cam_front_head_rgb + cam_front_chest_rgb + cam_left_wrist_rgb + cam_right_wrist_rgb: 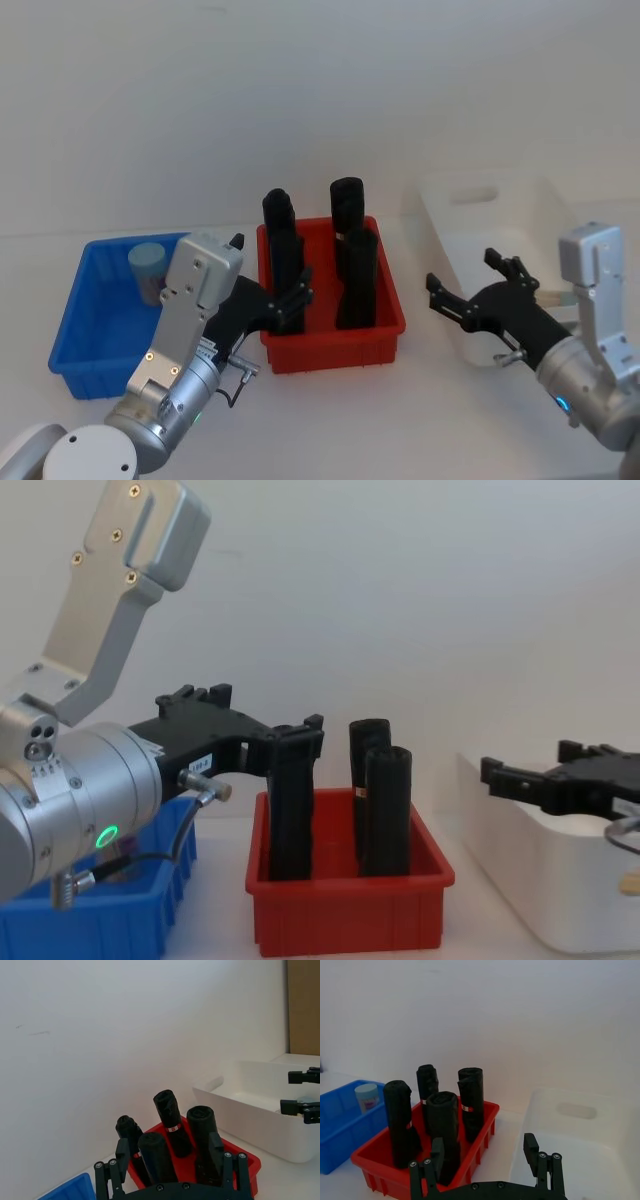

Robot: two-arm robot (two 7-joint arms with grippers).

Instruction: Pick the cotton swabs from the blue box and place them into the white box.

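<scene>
One jar of cotton swabs (148, 268) with a pale blue-green lid stands in the far part of the blue box (75, 330); the right wrist view shows the jar (367, 1096) in the blue box (340, 1122) too. My left gripper (292, 300) hangs open with nothing in it, between the blue box and the red bin, to the right of the jar. My right gripper (462, 285) is open and holds nothing, above the near part of the white box (440, 215). The left wrist view shows the white box (250, 1115) with the right gripper (301, 1092) over it.
A red bin (330, 352) with several tall black rolls (355, 280) stands between the blue box and the white box, and the rolls rise well above its rim. A plain white wall backs the table.
</scene>
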